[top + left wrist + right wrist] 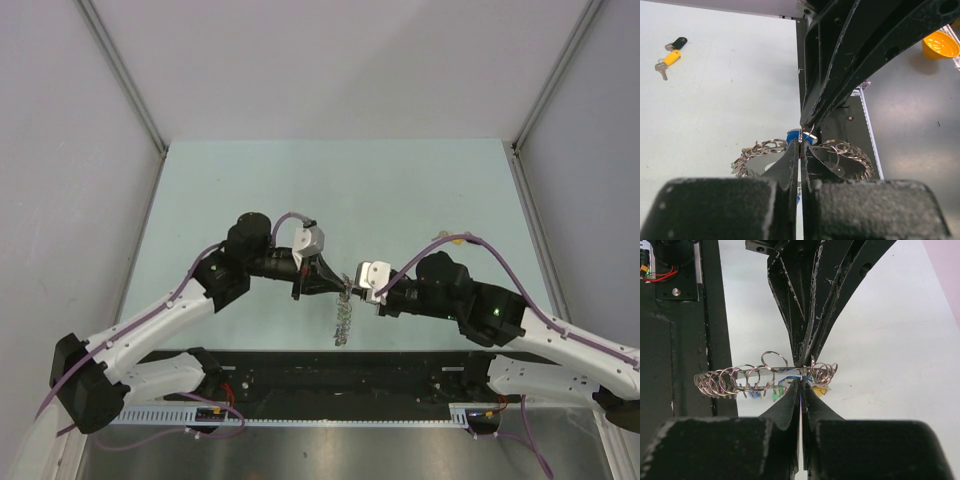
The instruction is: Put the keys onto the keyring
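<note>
The keyring [345, 316], a grey coil of small split rings, hangs between my two grippers at the table's near middle. My left gripper [338, 284] is shut on it; in the left wrist view its tips [801, 143] pinch a thin ring of the keyring [850, 152]. My right gripper [352, 288] meets it tip to tip. In the right wrist view it [801, 381] is shut on a small ring at a blue-headed key [792, 376], against the keyring [735, 379]. Green and yellow key heads dangle below. A loose yellow key [670, 59] and black key [679, 42] lie on the table.
The black base rail [330, 370] runs along the near table edge, right under the keyring. An orange bowl [940, 45] sits off to the side beyond that rail. Grey walls enclose the pale green table [330, 190] at the left, right and back.
</note>
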Robot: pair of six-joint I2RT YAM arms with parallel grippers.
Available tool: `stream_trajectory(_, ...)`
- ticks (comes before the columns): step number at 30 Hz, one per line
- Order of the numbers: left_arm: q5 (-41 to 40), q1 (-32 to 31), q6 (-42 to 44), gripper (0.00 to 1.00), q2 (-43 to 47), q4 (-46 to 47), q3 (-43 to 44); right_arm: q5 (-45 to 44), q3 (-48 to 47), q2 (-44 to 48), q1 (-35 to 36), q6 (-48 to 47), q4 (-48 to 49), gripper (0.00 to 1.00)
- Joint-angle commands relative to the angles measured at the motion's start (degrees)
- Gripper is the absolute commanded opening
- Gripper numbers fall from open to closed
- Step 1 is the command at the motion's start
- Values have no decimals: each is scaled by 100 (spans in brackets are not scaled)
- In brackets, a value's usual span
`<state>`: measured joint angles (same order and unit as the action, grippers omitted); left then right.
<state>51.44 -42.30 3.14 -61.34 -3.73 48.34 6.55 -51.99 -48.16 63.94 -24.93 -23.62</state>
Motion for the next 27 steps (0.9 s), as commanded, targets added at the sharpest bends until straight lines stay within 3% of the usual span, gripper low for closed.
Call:
stream_trajectory(1, 15, 56, -577, 0, 342, 1048, -61, 119, 162, 35, 110, 243, 489, 0)
stream_trajectory(11, -125, 56, -964, 0, 588, 1691, -404, -259, 646, 167, 127, 506, 1315, 0)
stream_trajectory(22, -380, 56, -771, 1, 808, 1577, -650, -452, 681, 378, 127, 542, 1403, 0)
stream_trajectory(24, -433, 56, -683, 5, 834, 1437, -694, -435, 681, 404, 127, 489, 1465, 0)
stream_trajectory(27, -652, 73, -595, 20, 948, 1278, -781, -461, 646, 378, 127, 375, 1457, 0)
